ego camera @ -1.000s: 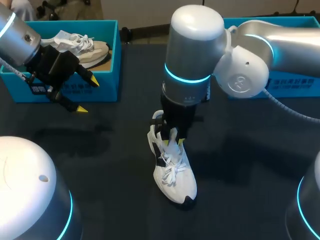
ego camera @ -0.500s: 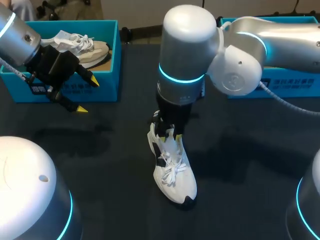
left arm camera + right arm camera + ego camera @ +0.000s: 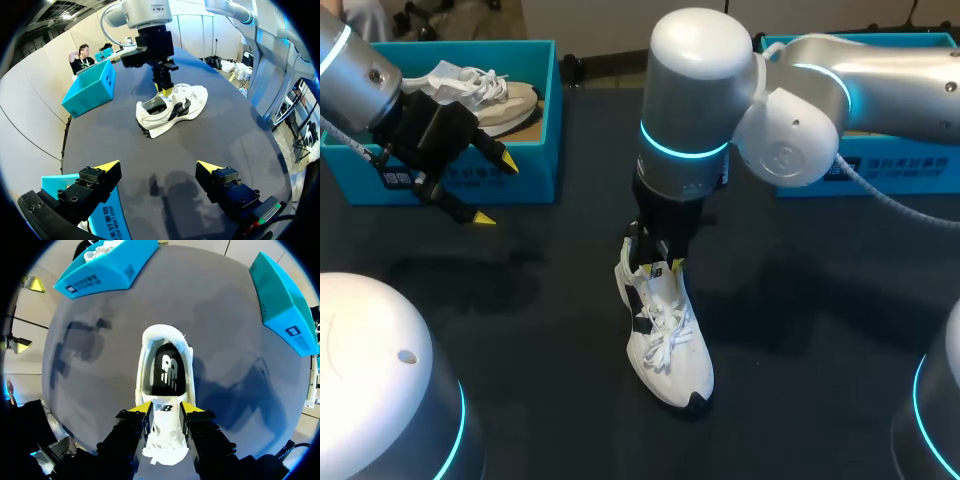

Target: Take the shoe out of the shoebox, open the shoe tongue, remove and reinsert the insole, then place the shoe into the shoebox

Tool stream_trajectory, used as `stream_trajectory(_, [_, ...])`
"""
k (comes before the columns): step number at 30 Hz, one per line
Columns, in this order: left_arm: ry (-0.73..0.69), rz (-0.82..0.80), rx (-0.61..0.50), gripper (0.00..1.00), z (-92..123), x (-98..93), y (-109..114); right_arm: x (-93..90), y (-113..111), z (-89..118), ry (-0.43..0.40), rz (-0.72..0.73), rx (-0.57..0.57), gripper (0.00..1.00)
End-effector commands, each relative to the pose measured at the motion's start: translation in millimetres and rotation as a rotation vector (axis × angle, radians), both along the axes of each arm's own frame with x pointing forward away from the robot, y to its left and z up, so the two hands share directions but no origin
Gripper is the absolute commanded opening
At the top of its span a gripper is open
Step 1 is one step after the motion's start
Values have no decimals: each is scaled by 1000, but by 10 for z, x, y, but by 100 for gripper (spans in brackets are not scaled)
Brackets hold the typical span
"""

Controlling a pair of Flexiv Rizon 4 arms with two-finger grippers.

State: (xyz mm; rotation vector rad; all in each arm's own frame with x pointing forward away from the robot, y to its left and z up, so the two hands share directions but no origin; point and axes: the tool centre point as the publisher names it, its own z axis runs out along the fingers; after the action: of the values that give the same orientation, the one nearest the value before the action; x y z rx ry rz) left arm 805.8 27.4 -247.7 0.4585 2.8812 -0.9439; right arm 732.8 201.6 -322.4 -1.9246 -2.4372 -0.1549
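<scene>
My right gripper [image 3: 163,409] is pinched on the tongue [image 3: 163,436] of the shoe [image 3: 665,340], which stands mid-table [image 3: 520,300] with its heel toward the far edge and toe toward the near one, while my left gripper [image 3: 492,190] hangs spread open, well apart, by the shoebox [image 3: 535,130] at the far left corner.

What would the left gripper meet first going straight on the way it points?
Likely the white shoe, straight ahead of the left gripper; depth is unclear, so the table just before it may come first.
</scene>
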Motion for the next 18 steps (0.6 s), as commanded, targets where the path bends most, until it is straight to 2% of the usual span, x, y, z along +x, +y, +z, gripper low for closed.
stream_trajectory(1, [-1, 1, 3, 100, 0, -8, 2, 19, 5, -42, -2, 10, 9, 37])
stream_trajectory(5, [-1, 1, 3, 100, 0, -8, 2, 73, 22, -149, 5, 26, 27, 38])
stream_trajectory(11, [-1, 1, 3, 100, 0, -8, 2, 56, -15, -140, 8, 44, 11, 40])
stream_trajectory(12, [-1, 1, 3, 100, 0, -8, 2, 45, -47, -99, -10, 60, -9, 44])
stream_trajectory(16, [-1, 1, 3, 100, 0, -8, 2, 55, -62, 28, -89, 203, -42, 49])
stream_trajectory(18, [-1, 1, 3, 100, 0, -8, 2, 80, -59, 87, -133, 341, -45, 58])
